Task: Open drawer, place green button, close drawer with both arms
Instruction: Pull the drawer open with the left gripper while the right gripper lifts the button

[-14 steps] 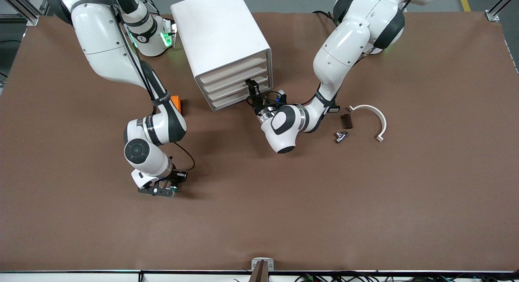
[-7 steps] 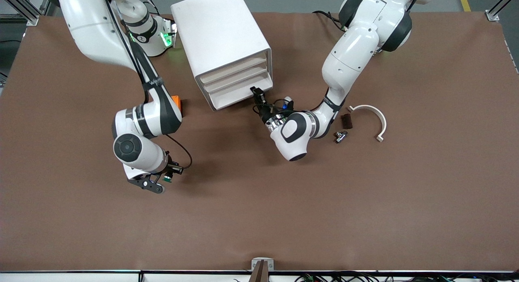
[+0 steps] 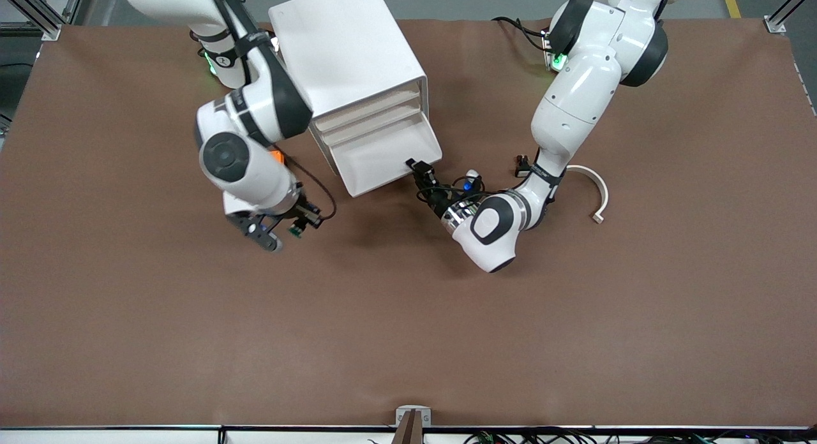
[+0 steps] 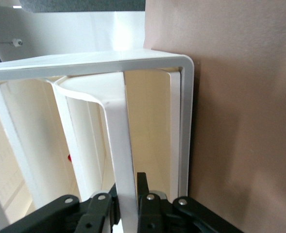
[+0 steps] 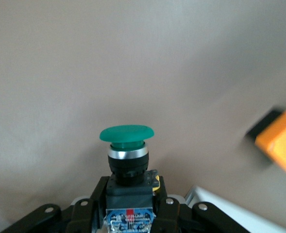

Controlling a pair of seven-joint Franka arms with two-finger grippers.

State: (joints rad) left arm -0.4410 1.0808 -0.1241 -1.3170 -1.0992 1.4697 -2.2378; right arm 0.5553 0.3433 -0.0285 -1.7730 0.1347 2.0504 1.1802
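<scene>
The white cabinet stands near the robots' bases. Its third drawer is pulled partly out toward the front camera. My left gripper is shut on the drawer's white front at its corner. In the left wrist view the front wall runs between my gripper's fingers. My right gripper is shut on the button and holds it over the table beside the open drawer, toward the right arm's end. The right wrist view shows the button's green cap and black body between my gripper's fingers.
An orange box lies beside the cabinet, mostly hidden by the right arm; it also shows in the right wrist view. A white curved part lies toward the left arm's end. The left arm's elbow hangs low over the table.
My left gripper has pulled the drawer out toward the front camera. My right gripper has lifted the button off the table and carried it toward the cabinet.
</scene>
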